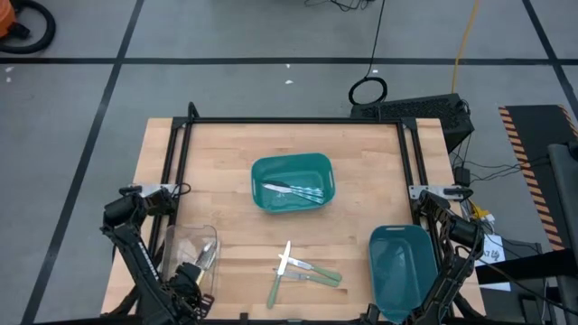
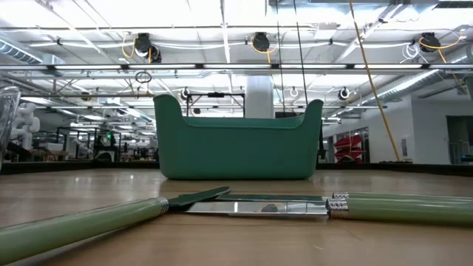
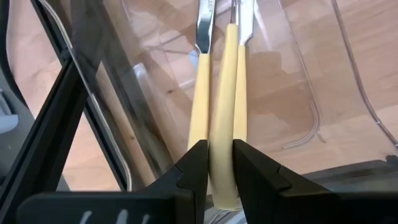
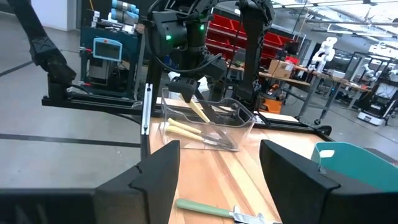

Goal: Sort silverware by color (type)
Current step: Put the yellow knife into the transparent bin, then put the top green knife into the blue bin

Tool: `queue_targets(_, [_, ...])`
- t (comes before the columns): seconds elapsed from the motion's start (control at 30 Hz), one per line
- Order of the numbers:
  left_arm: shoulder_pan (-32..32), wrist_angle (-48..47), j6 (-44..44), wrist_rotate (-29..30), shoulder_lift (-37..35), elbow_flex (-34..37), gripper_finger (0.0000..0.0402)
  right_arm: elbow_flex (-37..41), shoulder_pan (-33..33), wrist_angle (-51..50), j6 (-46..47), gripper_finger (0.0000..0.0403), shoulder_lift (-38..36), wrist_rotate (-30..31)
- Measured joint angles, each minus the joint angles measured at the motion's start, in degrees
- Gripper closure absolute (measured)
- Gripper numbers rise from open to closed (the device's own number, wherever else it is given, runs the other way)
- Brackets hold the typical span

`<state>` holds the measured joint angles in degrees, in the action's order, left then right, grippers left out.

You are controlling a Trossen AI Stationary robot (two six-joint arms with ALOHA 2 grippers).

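Left edge of table (image 1: 163,162): clear bin (image 1: 191,250) sits near the front-left corner, close to the rail, with the left gripper (image 3: 219,163) over its near end. Left jaws are clamped on a yellow-handled piece (image 3: 225,106), tilted, head pointing into the bin. Two more yellow handles (image 3: 199,93) lie on the bin floor just beside it, silver heads away from the fingers (image 3: 193,165).

Middle: open wood all round. Green bin (image 1: 291,181) holds bluish all-metal pieces (image 1: 293,190), lying across its floor. Nearer the front edge, three green-handled pieces (image 1: 302,268) lie loose on the wood, touching and crossing, silver blades together. Bare table between them and either bin.

Right: second green bin (image 1: 402,269) at the front-right corner, inside the rails. Right gripper (image 4: 219,171) hangs beside it, jaws spread wide, holding nothing, well apart from all cutlery.
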<state>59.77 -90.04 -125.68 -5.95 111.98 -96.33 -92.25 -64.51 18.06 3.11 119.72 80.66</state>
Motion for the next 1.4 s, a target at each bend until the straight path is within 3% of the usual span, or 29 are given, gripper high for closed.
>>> queue_targets(0.77, [0.11,0.00,8.10,4.76,0.00,-0.02,0.0322,0.00,6.72,0.89,-14.80,0.0188,0.00,0.09])
queue_targets(0.87, [0.11,0.08,8.58,4.75,0.00,-0.03,0.0306,0.00,7.30,0.90,-16.31,0.0188,0.00,0.07])
queue_targets(1.03, [0.11,0.07,8.59,4.86,0.00,-0.04,0.0244,0.00,8.12,0.91,-18.22,0.0188,0.00,0.04])
queue_targets(1.17, [-0.16,0.07,10.87,8.94,0.00,-0.04,0.0212,0.00,8.53,0.92,-18.84,0.0188,0.00,-0.13])
queue_targets(1.4, [-1.92,-0.02,17.06,20.57,0.00,-1.69,0.0206,0.00,8.63,0.90,-17.09,0.0188,0.00,0.07])
